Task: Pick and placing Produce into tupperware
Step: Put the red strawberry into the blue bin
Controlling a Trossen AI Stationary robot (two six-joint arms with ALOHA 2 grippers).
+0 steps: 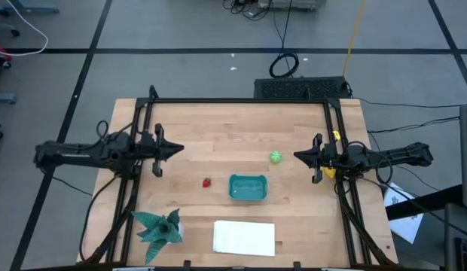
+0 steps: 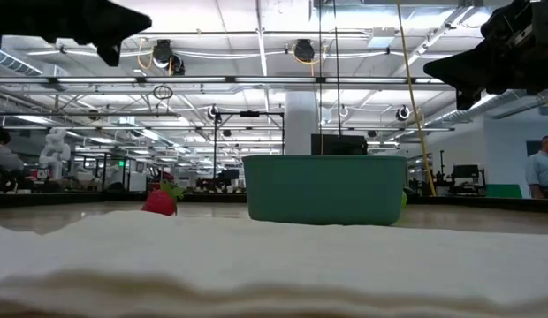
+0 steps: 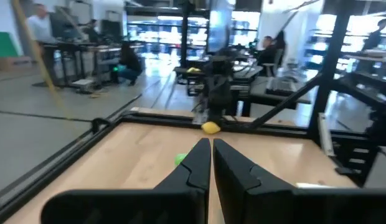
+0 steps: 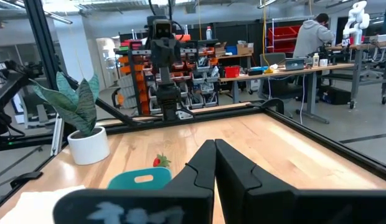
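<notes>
Nearest the table's front edge lies a white sheet (image 1: 244, 237); just behind it sits the teal tub (image 1: 248, 187), empty, long axis running left to right. Left of the tub rests the red piece (image 1: 206, 182), behind-right the green piece (image 1: 276, 157), farther right the yellow piece (image 1: 336, 137). Nothing is packed yet. Left gripper (image 1: 180, 150) and right gripper (image 1: 297, 156) hover well apart from the tub, fingers pressed together, holding nothing.

Lighting even and bright, from ceiling strips overhead in the low view. Table (image 1: 241, 135) shows soft, faint shadows, no glare. Low view: white sheet (image 2: 274, 265) up close is blurred, tub (image 2: 325, 188) sharper. My left wrist view is soft throughout; windows behind blow out.
</notes>
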